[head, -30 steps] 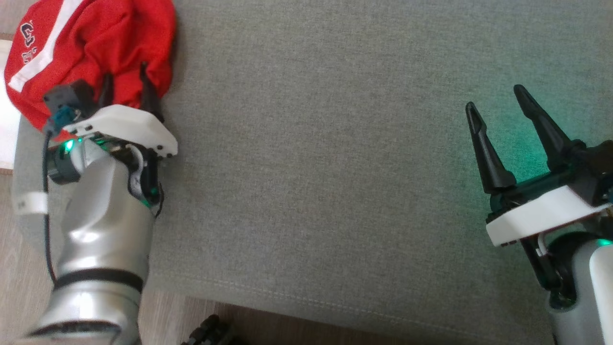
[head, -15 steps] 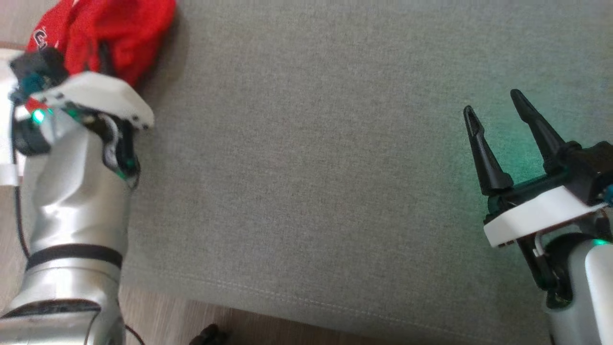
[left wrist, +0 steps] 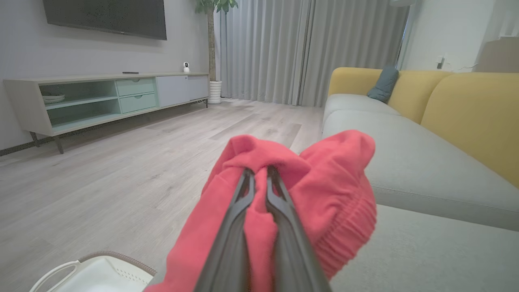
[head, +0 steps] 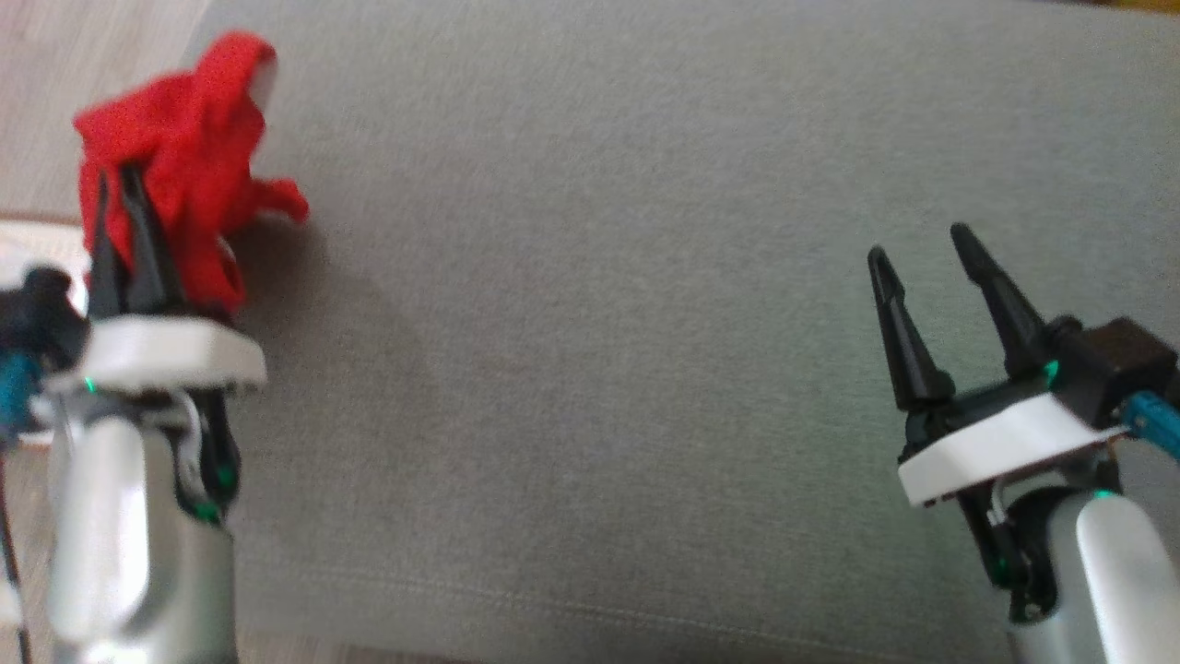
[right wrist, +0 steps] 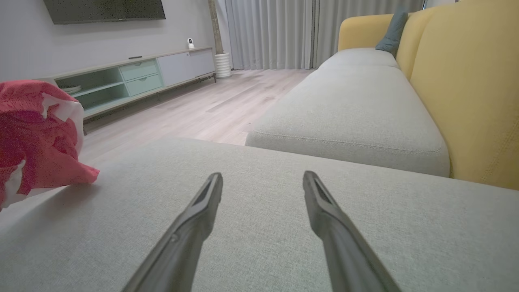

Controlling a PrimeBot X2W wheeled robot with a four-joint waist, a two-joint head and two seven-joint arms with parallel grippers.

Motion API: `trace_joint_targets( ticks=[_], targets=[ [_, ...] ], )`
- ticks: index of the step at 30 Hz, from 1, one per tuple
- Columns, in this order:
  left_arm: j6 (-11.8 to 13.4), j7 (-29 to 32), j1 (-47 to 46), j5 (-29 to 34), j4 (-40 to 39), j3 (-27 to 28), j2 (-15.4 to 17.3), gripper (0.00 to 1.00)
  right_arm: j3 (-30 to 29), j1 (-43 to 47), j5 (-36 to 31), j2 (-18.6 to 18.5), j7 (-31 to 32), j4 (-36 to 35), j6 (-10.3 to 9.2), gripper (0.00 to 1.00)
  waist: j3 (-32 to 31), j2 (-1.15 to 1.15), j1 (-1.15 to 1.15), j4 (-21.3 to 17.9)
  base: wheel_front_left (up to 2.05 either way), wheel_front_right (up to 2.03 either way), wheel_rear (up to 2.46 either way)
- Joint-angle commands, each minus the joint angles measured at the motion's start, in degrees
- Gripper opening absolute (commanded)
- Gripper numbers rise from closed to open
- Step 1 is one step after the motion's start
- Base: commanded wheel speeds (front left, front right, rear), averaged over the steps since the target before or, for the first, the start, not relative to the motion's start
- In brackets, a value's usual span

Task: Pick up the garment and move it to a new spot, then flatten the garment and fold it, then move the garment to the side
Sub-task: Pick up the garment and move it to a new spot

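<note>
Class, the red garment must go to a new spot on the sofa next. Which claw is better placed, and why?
The left claw: it is shut on the garment, so it can carry it. The right claw stands open over bare seat, apart from the garment.

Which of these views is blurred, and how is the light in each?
Head view: the whole picture is motion-blurred, the red garment smeared, its soft shadow falling on the grey cushion. Left wrist view: background sharp, jaws near the lens soft. Right wrist view: sharp, even light, no glare.
</note>
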Motion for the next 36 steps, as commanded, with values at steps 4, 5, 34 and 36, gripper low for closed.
trace_joint_targets(
  ticks=[4,5,34,36],
  targets=[
    [0.98,-0.65,8.61,0.89,-9.12,-0.1,0.01,0.0,2.12,0.78,0.78,1.2,-1.85,-0.22,-0.05,1.0,-4.91,0.0,0.0,-4.71,0.0,0.0,0.0],
    [1.23,-0.58,10.66,0.66,-10.42,-0.35,-0.35,0.0,2.42,0.92,0.73,1.34,-2.14,0.21,-0.05,1.0,-5.52,0.0,0.0,-5.56,0.0,0.0,0.0],
    [-5.92,3.82,4.58,3.07,-5.96,-23.99,-2.55,0.0,2.33,0.54,2.44,4.31,-7.78,4.03,-0.05,1.0,2.69,0.0,0.0,-30.4,0.0,0.0,0.0],
    [-6.09,3.7,4.16,3.43,-4.23,-25.68,-2.59,0.0,2.26,0.34,2.62,4.42,-8.38,4.46,-0.05,1.0,3.49,0.0,0.0,-30.81,0.0,0.0,0.0]
  ],
)
